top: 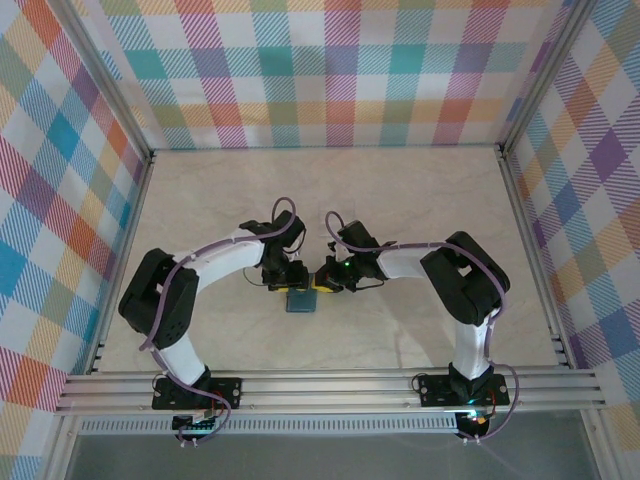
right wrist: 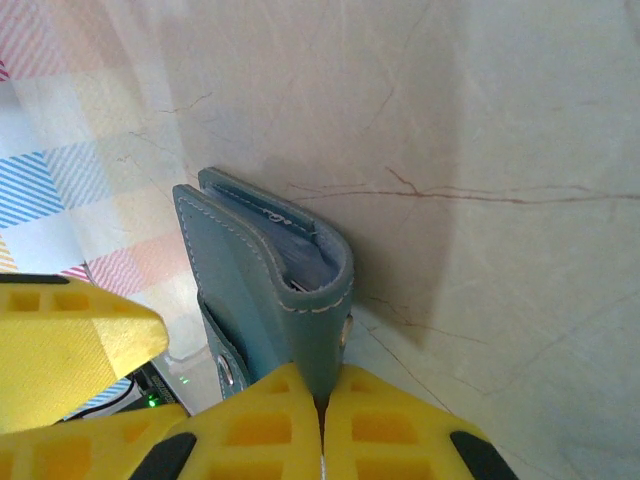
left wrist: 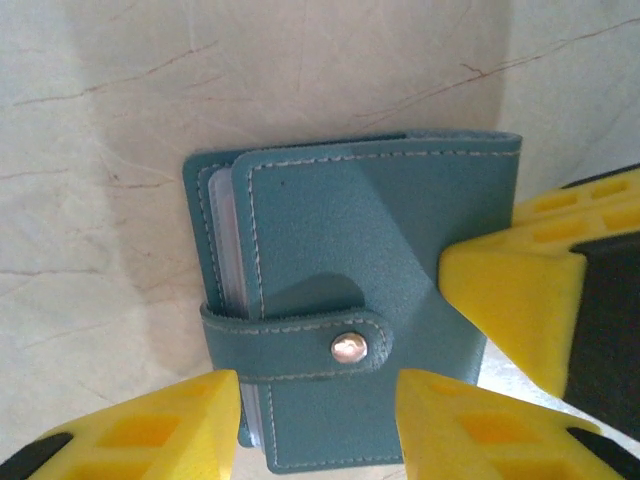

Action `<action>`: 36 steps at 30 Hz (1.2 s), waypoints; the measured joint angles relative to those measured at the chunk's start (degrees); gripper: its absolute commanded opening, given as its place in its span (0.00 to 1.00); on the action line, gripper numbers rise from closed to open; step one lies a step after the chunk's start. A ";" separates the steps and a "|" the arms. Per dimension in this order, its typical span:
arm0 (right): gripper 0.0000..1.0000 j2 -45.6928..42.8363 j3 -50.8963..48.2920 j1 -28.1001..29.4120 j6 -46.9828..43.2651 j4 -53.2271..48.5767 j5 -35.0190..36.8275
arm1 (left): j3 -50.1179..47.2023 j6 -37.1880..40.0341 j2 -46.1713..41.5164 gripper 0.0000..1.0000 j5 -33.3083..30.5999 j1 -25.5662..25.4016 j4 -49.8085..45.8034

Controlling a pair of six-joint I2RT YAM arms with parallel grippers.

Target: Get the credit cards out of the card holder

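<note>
Step in hand: securing the card holder (left wrist: 350, 250) for opening. It lies closed on the tabletop (left wrist: 100, 150) between the two arms, with the snap strap (left wrist: 290, 345) fastened and the credit cards hidden inside.

Right end effector (right wrist: 320, 400): pressed together, pinching one edge of the holder.

Left end effector (left wrist: 318, 400): spread, straddling the strap end.

Next move, likely: unfasten the strap while the pinch holds. There is open tabletop on every side, and the enclosure walls (top: 60, 200) stand well apart.

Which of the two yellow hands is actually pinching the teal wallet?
The right hand: its fingers are shut on the card holder's edge. The left hand has its fingers apart, both over the holder's strap side.
</note>
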 measured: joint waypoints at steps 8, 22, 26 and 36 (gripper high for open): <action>0.00 0.00 0.13 0.00 -0.22 -0.33 0.00 | 0.81 1.31 3.50 0.51 0.46 -0.28 -0.20; 0.00 0.00 0.39 0.00 -0.66 -1.55 0.48 | 4.37 2.40 6.38 0.46 -4.63 -2.54 -3.41; 0.00 0.00 0.90 0.04 -0.85 -2.43 0.72 | 4.81 2.54 6.38 0.41 -6.21 -2.97 -3.72; 0.00 -0.50 1.62 0.04 -1.31 -3.80 1.97 | 4.81 2.32 4.85 0.24 -8.52 -3.08 -4.13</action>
